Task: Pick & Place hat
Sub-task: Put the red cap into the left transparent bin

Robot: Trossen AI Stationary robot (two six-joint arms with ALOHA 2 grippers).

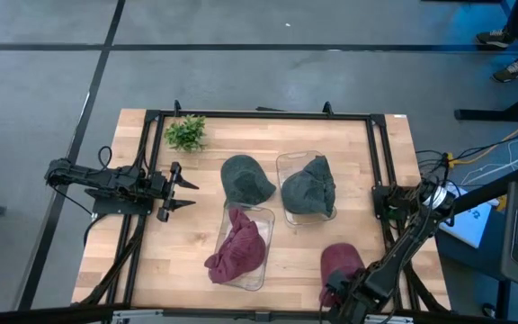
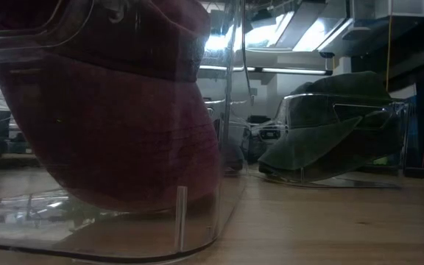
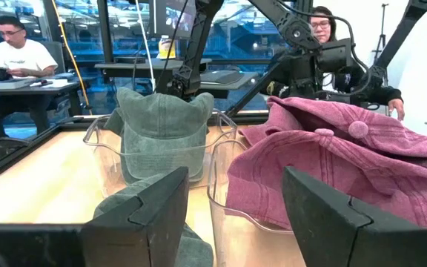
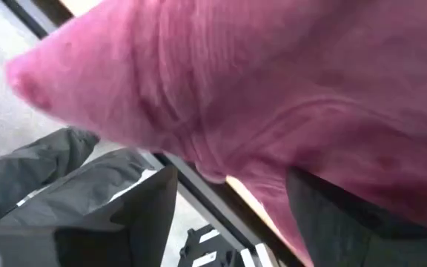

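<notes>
- Four hats are out. A red hat (image 1: 238, 252) is slumped in the near bin (image 1: 261, 270), a green hat (image 1: 308, 189) sits in the far bin (image 1: 288, 164), a second green hat (image 1: 245, 179) lies loose on the table (image 1: 205, 153), and a second red hat (image 1: 338, 263) lies on the boards by the right front corner.
- The right gripper (image 1: 342, 293) is down at that loose red hat. In its wrist view the cloth lies mostly beyond the tips of the dark fingers (image 4: 150, 215), which stand wide apart, so I'd call it released or not yet clamped; from here I can't tell whether the pads touch the fabric.
- The left gripper (image 1: 180, 191) hovers at the table's left side, jaws spread and empty, pointing at the bins.
- These hats look like soft washed cotton: light, floppy, and they sag and fold. Not fragile or slippery.
- A pinch on the crown would probably gather loose cloth and let the rest dangle. The brim or the seam near the top button (image 3: 358, 129) looks like the firmer hold.
- A plant (image 1: 186, 132) sits in the far left corner, well clear.
</notes>
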